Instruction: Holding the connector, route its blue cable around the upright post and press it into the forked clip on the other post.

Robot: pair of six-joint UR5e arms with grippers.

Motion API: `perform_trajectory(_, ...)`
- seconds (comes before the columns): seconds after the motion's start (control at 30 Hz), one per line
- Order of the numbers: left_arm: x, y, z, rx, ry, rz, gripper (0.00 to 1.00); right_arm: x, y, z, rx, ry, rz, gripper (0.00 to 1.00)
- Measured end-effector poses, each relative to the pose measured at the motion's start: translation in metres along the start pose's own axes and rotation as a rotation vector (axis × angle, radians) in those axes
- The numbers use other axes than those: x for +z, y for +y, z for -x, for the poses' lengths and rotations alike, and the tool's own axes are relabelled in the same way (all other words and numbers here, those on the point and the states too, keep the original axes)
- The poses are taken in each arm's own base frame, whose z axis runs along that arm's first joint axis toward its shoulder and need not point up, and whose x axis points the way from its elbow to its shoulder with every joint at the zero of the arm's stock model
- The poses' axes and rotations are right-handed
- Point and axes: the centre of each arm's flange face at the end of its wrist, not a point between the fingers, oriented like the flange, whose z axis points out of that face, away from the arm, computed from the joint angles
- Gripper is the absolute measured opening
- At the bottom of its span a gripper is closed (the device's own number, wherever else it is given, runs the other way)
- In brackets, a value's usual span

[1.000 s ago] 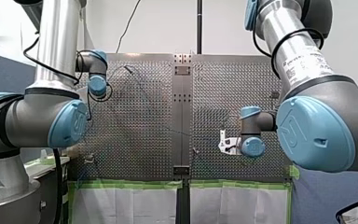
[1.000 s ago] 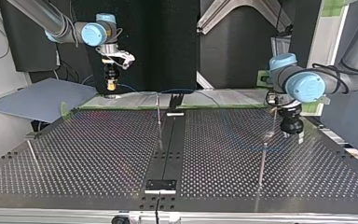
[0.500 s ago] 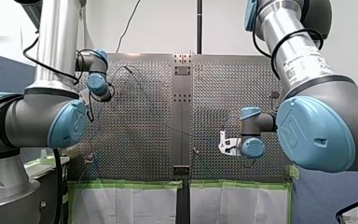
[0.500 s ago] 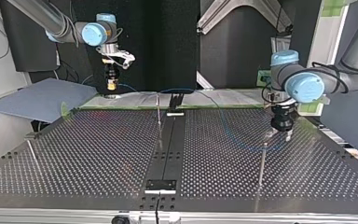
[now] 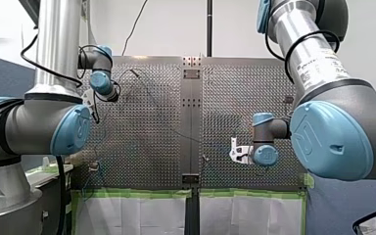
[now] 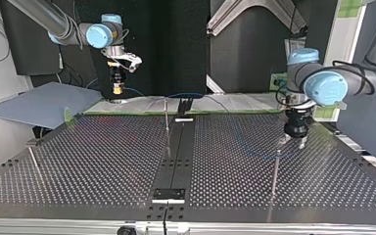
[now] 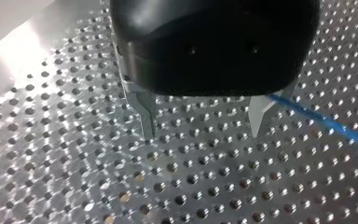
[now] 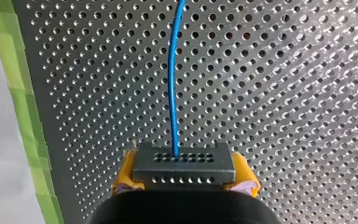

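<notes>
My right gripper (image 8: 184, 184) has its yellow pads shut on a grey perforated connector (image 8: 182, 167). The blue cable (image 8: 172, 79) runs straight ahead from it over the table. In the top view that gripper (image 6: 118, 89) hangs at the far left, and the cable (image 6: 235, 134) sweeps past the thin centre post (image 6: 166, 122) toward the right-hand post (image 6: 275, 169). My left gripper (image 7: 203, 123) is black with metal fingers (image 7: 145, 114) and stands open just above the plate, holding nothing. The cable (image 7: 326, 123) passes beside one of its fingers. In the top view this gripper (image 6: 297, 138) hovers by that post's top.
A third thin post (image 6: 33, 160) stands at the top view's left edge. A dark centre strip (image 6: 176, 161) divides the perforated table (image 6: 103, 161). Green tape (image 5: 137, 193) lines the table's near edge in the front view, and a grey board (image 6: 39, 103) lies beyond the table's far left.
My left arm's wrist has lifted and turned, carrying its open gripper slightly to the left in the top view, nearer the right-hand post. My right arm and the connector have stayed put.
</notes>
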Motion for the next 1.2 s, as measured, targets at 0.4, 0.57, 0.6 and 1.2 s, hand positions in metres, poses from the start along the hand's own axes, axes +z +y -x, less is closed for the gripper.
perform_trajectory(0.4, -0.008, 0.008, -0.001, -0.003, 0.001, 0.032, 0.98, 0.0, 0.0, 0.001, 0.0, -0.001, 0.0, 0.0)
perform_trajectory(0.57, -0.015, 0.008, -0.003, -0.003, 0.008, 0.023, 0.98, 0.0, 0.0, 0.001, 0.0, 0.0, 0.0, 0.0)
perform_trajectory(0.6, -0.017, 0.008, -0.003, -0.003, 0.012, 0.018, 0.98, 0.0, 0.0, 0.001, 0.0, -0.001, 0.0, 0.0)
perform_trajectory(1.2, -0.042, 0.004, 0.01, 0.01, -0.003, 0.022, 0.98, 0.0, 0.0, 0.001, 0.0, -0.001, 0.0, 0.0)
